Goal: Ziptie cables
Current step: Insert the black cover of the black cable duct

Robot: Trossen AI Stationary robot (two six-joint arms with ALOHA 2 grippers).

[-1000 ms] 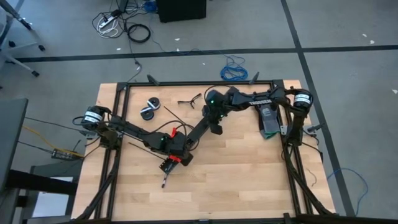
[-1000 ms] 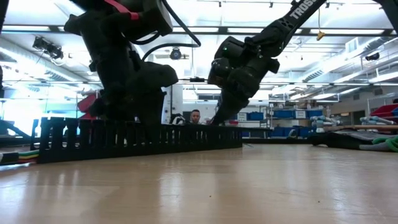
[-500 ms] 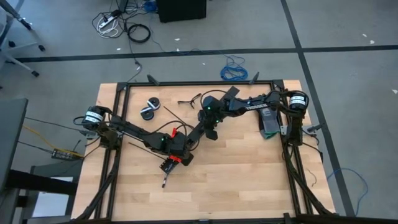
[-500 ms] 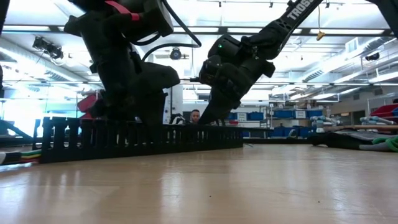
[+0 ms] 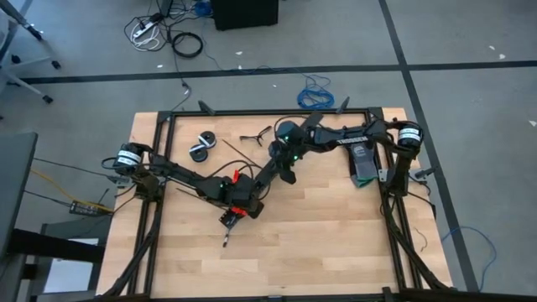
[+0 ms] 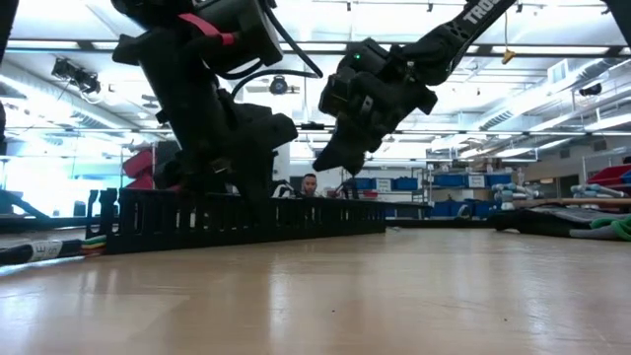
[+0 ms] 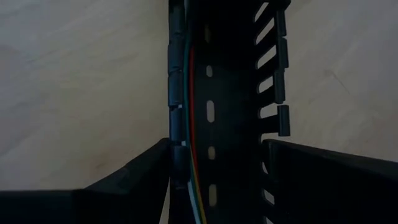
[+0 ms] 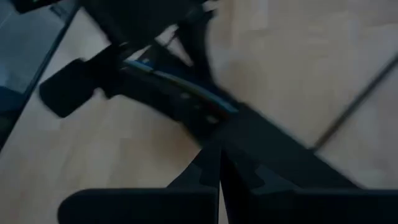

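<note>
A long black slotted duct point(image 5: 256, 197) lies slantwise on the wooden table, standing on its base point(image 6: 246, 222). The cables, thin red, green and yellow wires point(image 7: 194, 124), run inside it and stick out of its near end point(image 6: 59, 247). My left gripper point(image 5: 233, 214) straddles the duct near that end. My right gripper point(image 5: 287, 174) hangs shut above the duct's far end point(image 6: 323, 163), nothing showing between its fingers. A thin black strip point(image 5: 231, 152), probably a ziptie, lies flat behind the left arm. My left gripper point(image 7: 217, 146) has the duct between its two fingers, one on each long side wall point(image 7: 176, 140), a little way in from the near end. The fingers slant down from above and lie across the duct. The duct stays on the table.
Two black round rolls point(image 5: 201, 147) and a forked black piece point(image 5: 256, 136) lie at the far left. A green-and-black object point(image 5: 362, 168) sits by the right arm's base. Black frame rails point(image 5: 159, 168) edge the table. A person point(image 6: 311, 184) shows far behind.
My right gripper, shut throughout, has risen from the duct's far end and now hangs clear above it, tipped less steeply. The duct's near end has slid a little toward the table's right, still between my left gripper's fingers.
</note>
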